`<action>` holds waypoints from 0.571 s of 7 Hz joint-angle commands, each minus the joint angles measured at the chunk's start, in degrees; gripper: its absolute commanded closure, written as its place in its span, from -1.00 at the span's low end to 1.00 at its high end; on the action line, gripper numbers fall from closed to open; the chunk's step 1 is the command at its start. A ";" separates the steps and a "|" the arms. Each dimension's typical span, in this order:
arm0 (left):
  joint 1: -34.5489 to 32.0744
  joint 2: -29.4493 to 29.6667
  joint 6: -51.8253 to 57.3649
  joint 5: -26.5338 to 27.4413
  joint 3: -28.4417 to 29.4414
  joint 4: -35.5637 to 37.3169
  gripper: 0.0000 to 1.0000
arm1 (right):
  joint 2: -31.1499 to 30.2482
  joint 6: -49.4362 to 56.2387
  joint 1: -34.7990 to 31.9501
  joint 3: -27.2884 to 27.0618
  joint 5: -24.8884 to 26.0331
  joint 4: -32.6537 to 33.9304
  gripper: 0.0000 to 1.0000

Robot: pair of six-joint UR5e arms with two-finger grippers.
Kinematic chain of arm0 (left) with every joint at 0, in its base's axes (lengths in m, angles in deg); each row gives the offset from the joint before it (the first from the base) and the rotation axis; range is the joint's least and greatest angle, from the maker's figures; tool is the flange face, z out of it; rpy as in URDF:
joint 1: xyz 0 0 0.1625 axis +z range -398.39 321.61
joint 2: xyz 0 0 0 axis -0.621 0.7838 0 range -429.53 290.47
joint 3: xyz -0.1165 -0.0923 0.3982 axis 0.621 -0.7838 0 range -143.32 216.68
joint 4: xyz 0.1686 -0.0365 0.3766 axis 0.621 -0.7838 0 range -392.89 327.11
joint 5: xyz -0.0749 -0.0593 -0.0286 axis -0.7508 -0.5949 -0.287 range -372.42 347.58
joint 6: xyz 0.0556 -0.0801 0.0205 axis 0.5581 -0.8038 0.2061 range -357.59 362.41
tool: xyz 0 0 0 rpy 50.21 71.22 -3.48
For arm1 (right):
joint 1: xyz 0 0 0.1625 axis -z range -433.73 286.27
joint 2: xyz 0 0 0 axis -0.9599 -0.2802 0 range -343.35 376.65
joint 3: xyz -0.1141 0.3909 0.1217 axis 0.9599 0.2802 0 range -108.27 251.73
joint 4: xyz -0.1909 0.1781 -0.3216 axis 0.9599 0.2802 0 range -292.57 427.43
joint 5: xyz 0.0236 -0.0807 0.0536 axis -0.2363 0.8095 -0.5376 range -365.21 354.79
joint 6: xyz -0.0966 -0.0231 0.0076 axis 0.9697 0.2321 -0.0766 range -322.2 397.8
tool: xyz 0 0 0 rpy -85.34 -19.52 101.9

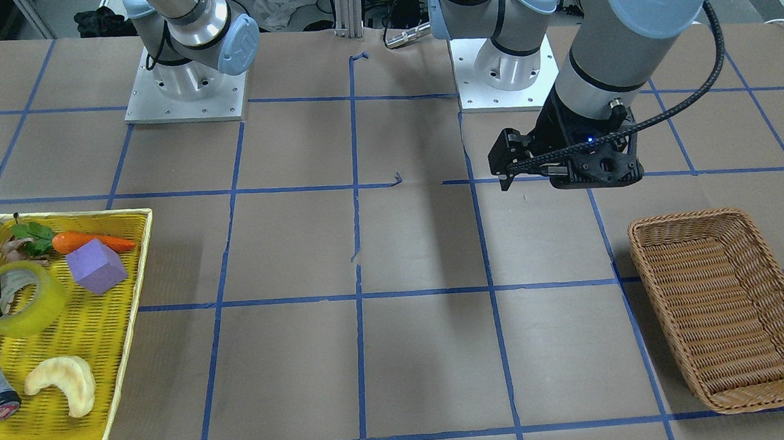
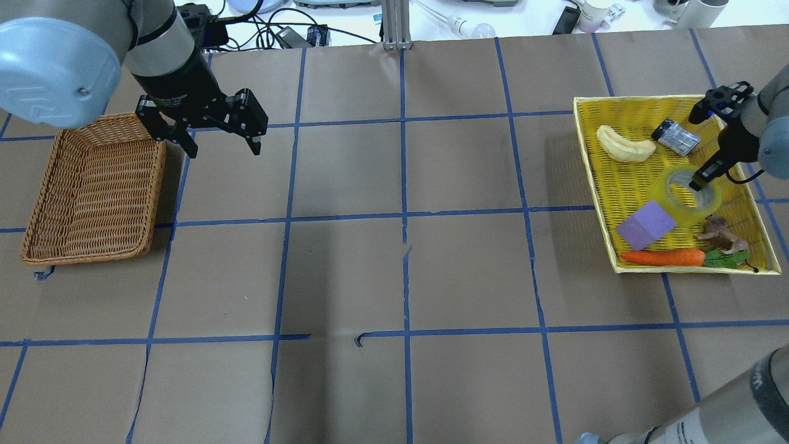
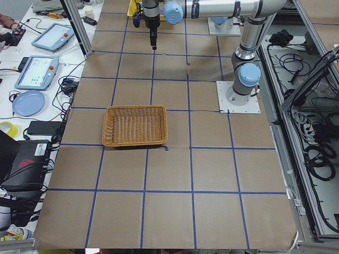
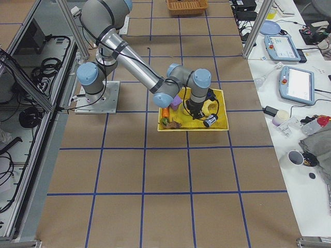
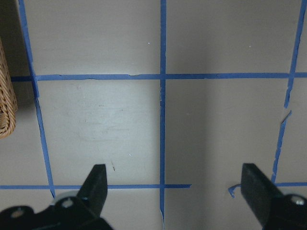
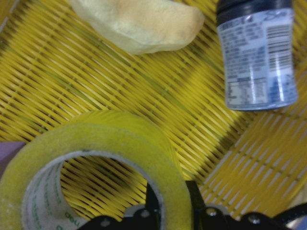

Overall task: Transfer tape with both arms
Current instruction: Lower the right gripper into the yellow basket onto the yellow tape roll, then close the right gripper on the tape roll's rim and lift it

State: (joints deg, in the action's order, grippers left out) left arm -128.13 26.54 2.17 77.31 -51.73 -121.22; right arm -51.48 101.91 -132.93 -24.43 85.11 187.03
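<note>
The yellow-green tape [image 1: 30, 307] roll is held tilted just above the yellow tray's floor. It also shows in the overhead view [image 2: 678, 200] and the right wrist view [image 6: 103, 136]. My right gripper [image 2: 700, 183] reaches down into the roll, one finger inside the core and one outside, shut on the roll's wall [image 6: 172, 203]. My left gripper [image 2: 225, 151] is open and empty. It hovers above the table beside the wicker basket [image 2: 92, 185], fingers wide apart in the left wrist view [image 5: 172, 184].
The tray [image 2: 585, 123] holds a carrot [image 2: 662, 257], a purple cube [image 2: 645, 224], a pale crescent pastry [image 2: 624, 144], a small grey can [image 2: 675, 137] and a brown figure [image 2: 718, 233]. The wicker basket [image 1: 638, 232] holds nothing. Blue tape lines grid the brown table.
</note>
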 commanded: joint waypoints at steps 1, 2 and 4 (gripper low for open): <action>0.00 0.00 -0.03 0.00 0.00 0.00 -1.00 | -1.40 -2.56 -2.73 7.27 -0.23 -8.04 1.00; 0.00 0.00 0.06 0.09 -0.09 -0.09 -1.00 | -1.05 -6.50 -8.24 10.26 0.03 -8.76 1.00; 0.00 0.00 0.06 0.26 -0.09 -0.43 -1.00 | -0.26 -26.46 -18.61 11.44 -0.15 -9.91 1.00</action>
State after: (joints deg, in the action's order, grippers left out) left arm -128.13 26.54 2.23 77.44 -51.81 -121.39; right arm -52.23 87.27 -145.10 -13.89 84.99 177.72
